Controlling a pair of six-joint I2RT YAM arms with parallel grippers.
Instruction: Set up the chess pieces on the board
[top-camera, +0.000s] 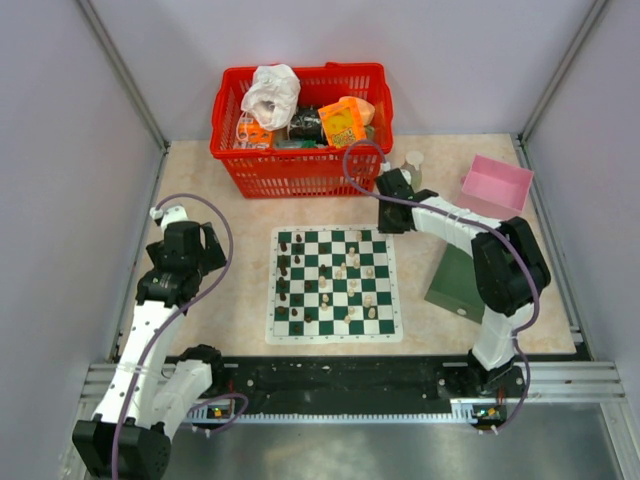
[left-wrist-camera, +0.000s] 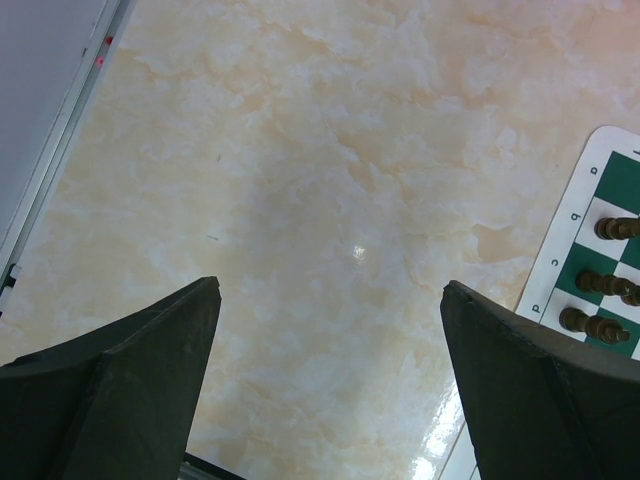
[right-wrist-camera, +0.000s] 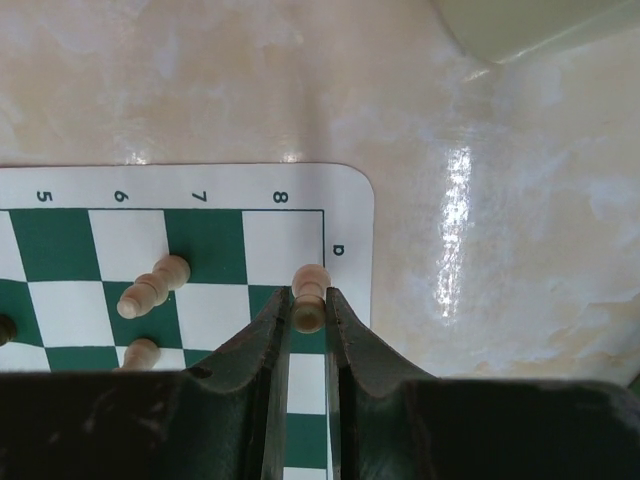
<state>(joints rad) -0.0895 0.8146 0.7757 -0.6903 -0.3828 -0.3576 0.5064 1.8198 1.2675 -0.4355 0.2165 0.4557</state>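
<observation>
Beige marbled table (top-camera: 215, 190), pale grey walls (top-camera: 60, 150) enclosing it, is carrying the board (top-camera: 335, 336) at centre, chess pieces (top-camera: 284, 268) standing scattered over its squares. Red basket (top-camera: 300, 170) is sitting at 12 o'clock of the board, pink tray (top-camera: 497, 185) at 2, green box (top-camera: 455, 285) at 3. Right gripper (right-wrist-camera: 305, 305) is pinching a cream piece (right-wrist-camera: 310, 280) at the board's 1 o'clock corner; left gripper (left-wrist-camera: 330, 288) is hanging over the table at 9 o'clock, fingers spread wide.

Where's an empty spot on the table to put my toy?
The biggest bare patch of table lies between the left gripper and the left edge of the board. A thinner strip runs between the red basket and the board. Crowded: the board, and the right side, with the right gripper pinching a cream piece, the dark green box and the pink tray.
</observation>
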